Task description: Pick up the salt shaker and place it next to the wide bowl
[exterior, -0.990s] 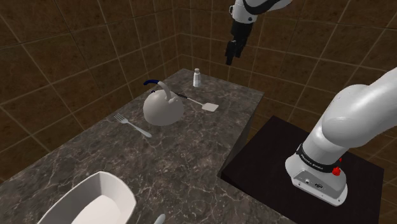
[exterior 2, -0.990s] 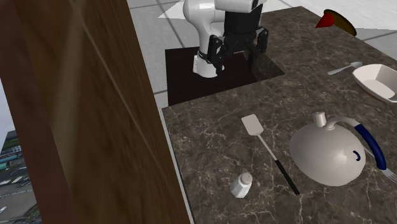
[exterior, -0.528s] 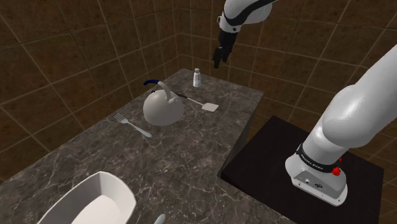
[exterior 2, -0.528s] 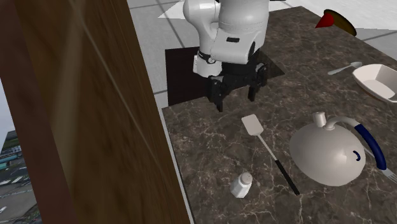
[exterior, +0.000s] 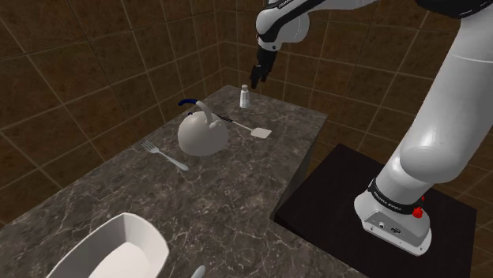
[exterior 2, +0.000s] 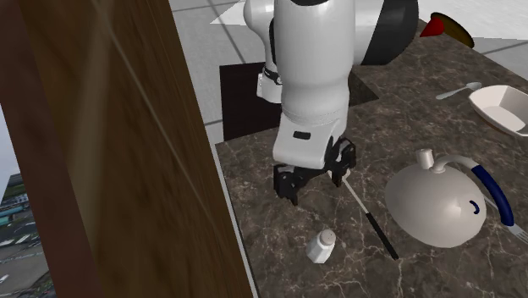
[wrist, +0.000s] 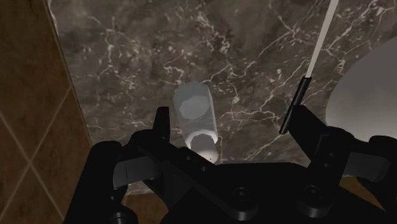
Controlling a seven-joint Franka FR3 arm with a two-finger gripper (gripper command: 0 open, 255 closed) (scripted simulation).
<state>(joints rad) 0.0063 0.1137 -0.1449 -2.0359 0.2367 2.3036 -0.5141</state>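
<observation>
Hovering released and empty above the salt shaker (exterior: 245, 96), which stands at a corner of the surface (exterior: 237, 182) near the wall (exterior: 118, 63), the claw (exterior: 257, 75) is in the approach step and next, I think, must descend around it.

The spatula (exterior 2: 376, 229) is partly hidden behind the tool (exterior 2: 315, 184); the wide bowl (exterior: 103, 237) is cut off by the shoulder view's edge.

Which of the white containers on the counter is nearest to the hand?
The small upright salt shaker, just below the hand; the round kettle and the bowl stand farther away.
</observation>
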